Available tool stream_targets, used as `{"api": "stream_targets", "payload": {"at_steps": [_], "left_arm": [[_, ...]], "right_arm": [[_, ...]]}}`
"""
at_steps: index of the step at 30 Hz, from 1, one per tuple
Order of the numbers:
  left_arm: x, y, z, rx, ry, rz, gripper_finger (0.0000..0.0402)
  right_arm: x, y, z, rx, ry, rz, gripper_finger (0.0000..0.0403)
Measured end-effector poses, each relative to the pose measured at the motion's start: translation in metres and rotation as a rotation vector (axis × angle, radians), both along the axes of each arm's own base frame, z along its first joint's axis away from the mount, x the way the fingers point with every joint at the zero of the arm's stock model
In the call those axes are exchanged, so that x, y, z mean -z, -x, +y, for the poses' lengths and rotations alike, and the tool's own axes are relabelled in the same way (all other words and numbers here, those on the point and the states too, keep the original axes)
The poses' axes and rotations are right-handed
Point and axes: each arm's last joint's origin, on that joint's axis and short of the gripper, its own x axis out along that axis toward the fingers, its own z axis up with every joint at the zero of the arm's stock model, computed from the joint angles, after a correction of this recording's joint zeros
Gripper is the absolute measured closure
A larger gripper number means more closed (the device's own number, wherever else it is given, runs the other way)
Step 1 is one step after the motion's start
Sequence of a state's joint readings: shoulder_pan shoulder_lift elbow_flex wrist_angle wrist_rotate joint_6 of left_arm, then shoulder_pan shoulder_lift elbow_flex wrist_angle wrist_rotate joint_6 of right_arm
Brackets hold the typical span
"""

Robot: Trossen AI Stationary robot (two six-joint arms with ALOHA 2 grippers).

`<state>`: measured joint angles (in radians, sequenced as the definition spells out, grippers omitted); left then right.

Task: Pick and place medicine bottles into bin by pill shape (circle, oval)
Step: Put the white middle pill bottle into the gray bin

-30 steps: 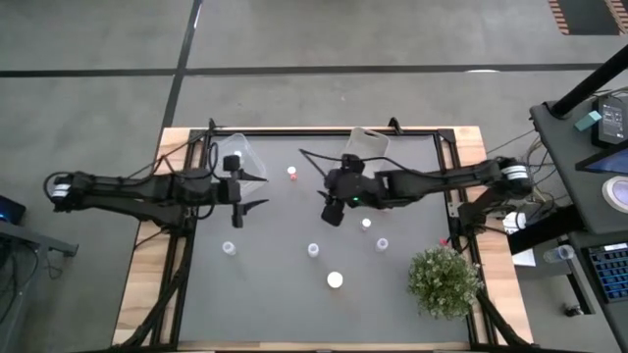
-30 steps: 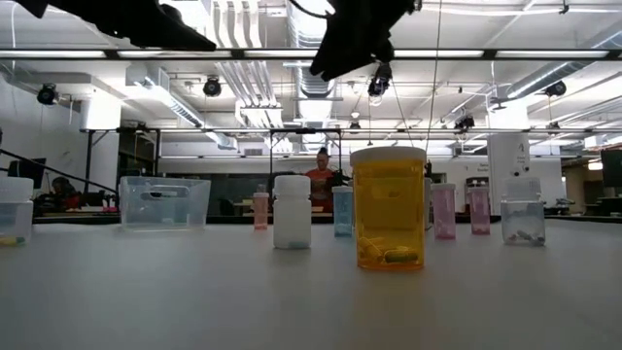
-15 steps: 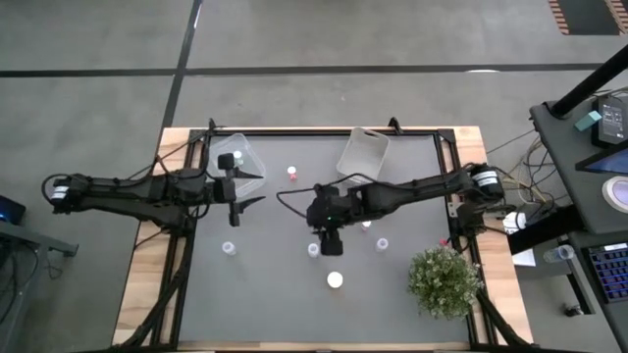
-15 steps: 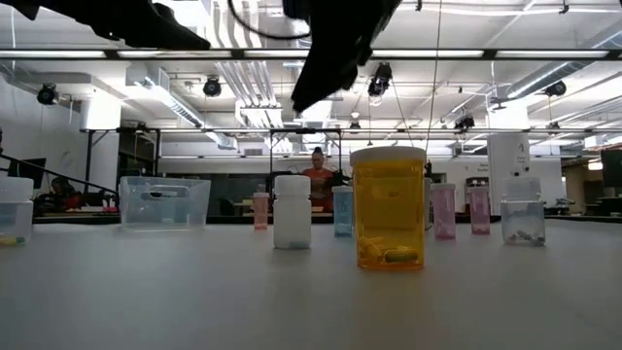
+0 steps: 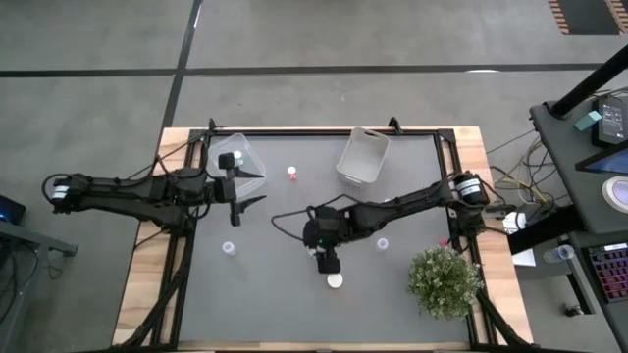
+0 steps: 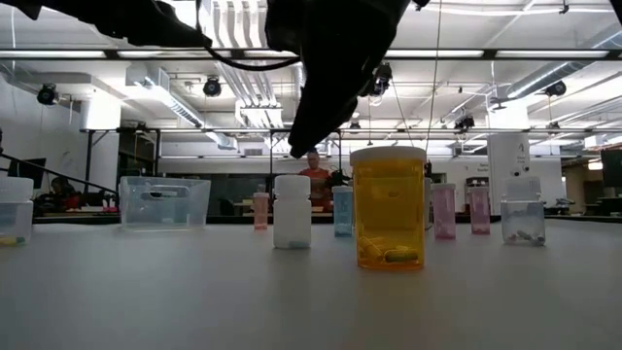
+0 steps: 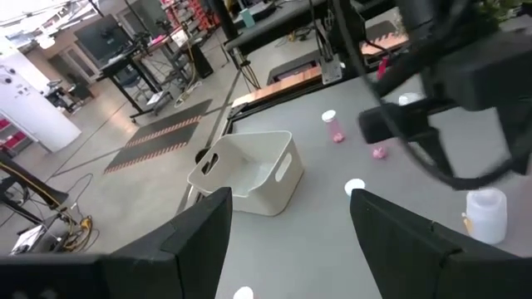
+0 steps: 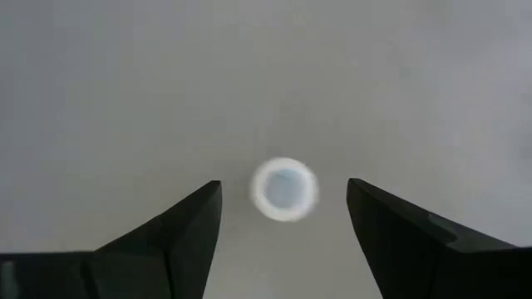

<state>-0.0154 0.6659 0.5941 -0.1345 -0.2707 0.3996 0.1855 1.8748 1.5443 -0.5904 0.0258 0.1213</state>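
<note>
My right gripper (image 5: 327, 261) is open and hangs, pointing down, over a small white-capped bottle (image 8: 285, 189), clear of it. In the right wrist view the bottle's cap shows between the two fingers. In the low view this white bottle (image 6: 292, 211) stands upright on its base on the table. The amber bottle (image 6: 389, 207) with a white cap (image 5: 336, 281) stands just nearer. Other bottles stand at the far middle (image 5: 292, 175), the near left (image 5: 229, 248) and the right (image 5: 382, 243). My left gripper (image 5: 257, 188) is open and empty beside the clear bin (image 5: 238, 157).
A white bin (image 5: 361, 157) stands at the far edge, right of centre. A bushy green plant (image 5: 444, 279) stands at the near right corner. The left wrist view shows the white bin (image 7: 245, 170) and a pink bottle (image 7: 332, 124).
My right gripper has gone from beside the white bin toward the table's near edge and somewhat left, and has come down. It now hangs over the white bottle. The bottles have kept their places.
</note>
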Motion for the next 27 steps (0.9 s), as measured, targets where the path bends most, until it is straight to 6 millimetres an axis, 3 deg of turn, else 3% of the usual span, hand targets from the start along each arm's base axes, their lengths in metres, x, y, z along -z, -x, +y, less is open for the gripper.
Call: {"api": "stream_targets", "payload": {"at_steps": [5,15,27], "left_arm": [[0.000,-0.001,0.000,0.000,0.001,0.000,0.0171],[0.002,0.000,0.000,0.000,0.001,0.008,0.0171],[0.002,0.000,0.000,0.000,0.000,0.005,0.0171]], "right_arm": [[0.012,-0.005,0.011,0.047,0.058,0.016,0.0154],[0.034,-0.013,0.014,0.073,0.076,0.059,0.0165],[0.032,-0.012,0.013,0.079,0.072,0.052,0.0168]]}}
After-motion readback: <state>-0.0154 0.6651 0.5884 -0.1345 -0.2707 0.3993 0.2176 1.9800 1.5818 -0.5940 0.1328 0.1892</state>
